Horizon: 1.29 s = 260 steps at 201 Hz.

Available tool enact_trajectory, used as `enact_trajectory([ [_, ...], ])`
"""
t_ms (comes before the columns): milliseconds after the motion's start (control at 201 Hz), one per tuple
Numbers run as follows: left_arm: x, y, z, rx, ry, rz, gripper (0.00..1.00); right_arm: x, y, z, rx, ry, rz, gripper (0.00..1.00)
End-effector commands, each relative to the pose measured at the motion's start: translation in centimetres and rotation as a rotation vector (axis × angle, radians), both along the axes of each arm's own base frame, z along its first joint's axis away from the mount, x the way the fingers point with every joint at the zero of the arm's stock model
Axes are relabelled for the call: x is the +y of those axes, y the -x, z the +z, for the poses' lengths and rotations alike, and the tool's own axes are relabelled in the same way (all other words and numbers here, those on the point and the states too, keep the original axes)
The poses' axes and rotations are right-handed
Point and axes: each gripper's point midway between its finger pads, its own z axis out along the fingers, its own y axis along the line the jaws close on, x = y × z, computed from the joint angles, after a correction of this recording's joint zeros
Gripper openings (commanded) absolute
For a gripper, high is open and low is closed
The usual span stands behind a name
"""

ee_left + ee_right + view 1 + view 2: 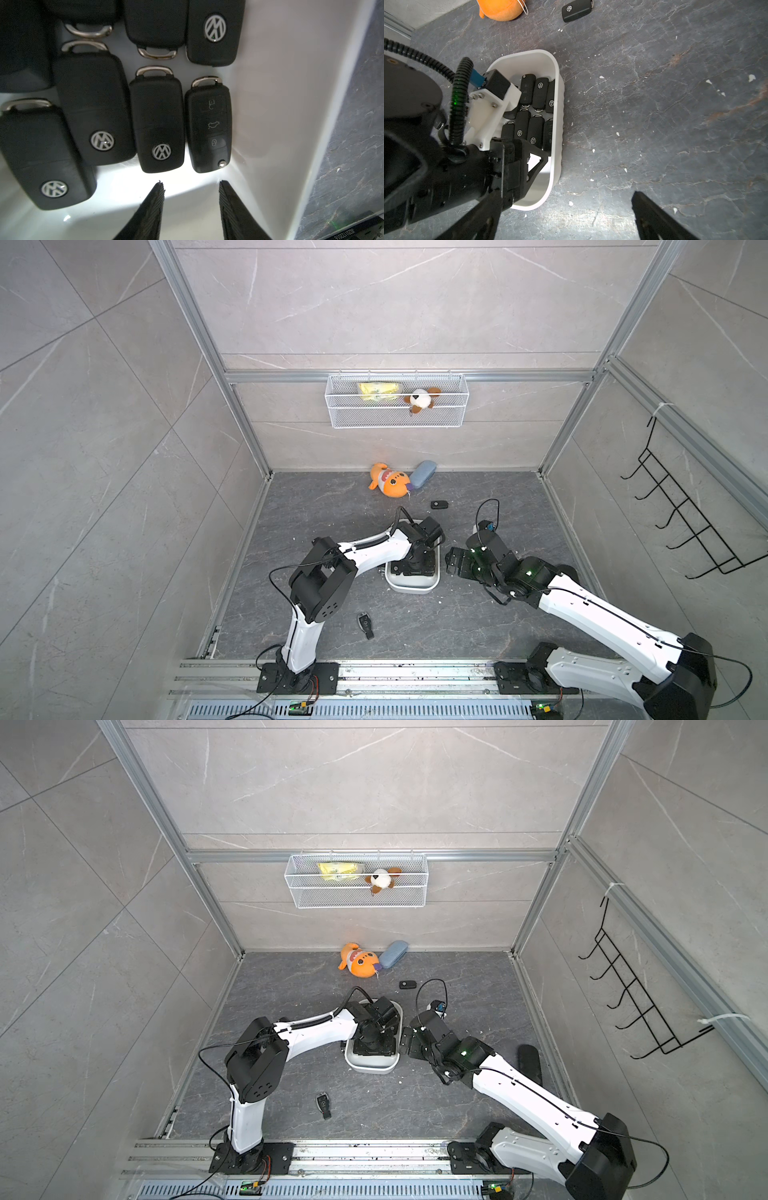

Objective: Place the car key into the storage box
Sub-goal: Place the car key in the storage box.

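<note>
The storage box is a shallow white tub in the middle of the floor, seen in both top views. Several black car keys lie side by side on its bottom. My left gripper hangs inside the box just above them, open, with nothing between its fingers. In a top view the left gripper covers most of the box. My right gripper stands wide open and empty over bare floor beside the box wall. One loose car key lies behind the box; another key lies in front.
An orange plush toy and a blue-grey case lie by the back wall. A white wire basket hangs above them. A black hook rack is on the right wall. A dark oblong object lies near the right edge.
</note>
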Motion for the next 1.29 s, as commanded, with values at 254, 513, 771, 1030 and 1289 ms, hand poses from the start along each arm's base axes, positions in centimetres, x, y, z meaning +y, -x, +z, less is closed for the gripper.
enact_trajectory([
  [254,-0.7,-2.0,-0.7,-0.016,0.005,0.028,0.46,-0.6,0.1,0.5,-0.010,0.010,-0.015,1.00],
  [513,-1.1,-3.7,0.1,-0.049,0.015,0.026,0.46,-0.7,0.2,0.4,-0.006,0.016,-0.016,1.00],
  [771,-0.8,-3.4,0.2,-0.036,0.015,0.022,0.46,-0.4,0.0,0.4,-0.008,0.016,-0.007,1.00],
  [1030,0.5,-2.5,2.7,-0.063,0.029,0.038,0.54,1.1,-0.8,1.1,-0.029,-0.017,0.042,0.99],
  [1289,3.5,-2.1,5.8,-0.126,0.000,0.095,0.69,3.9,-1.7,2.3,-0.064,-0.086,0.137,1.00],
])
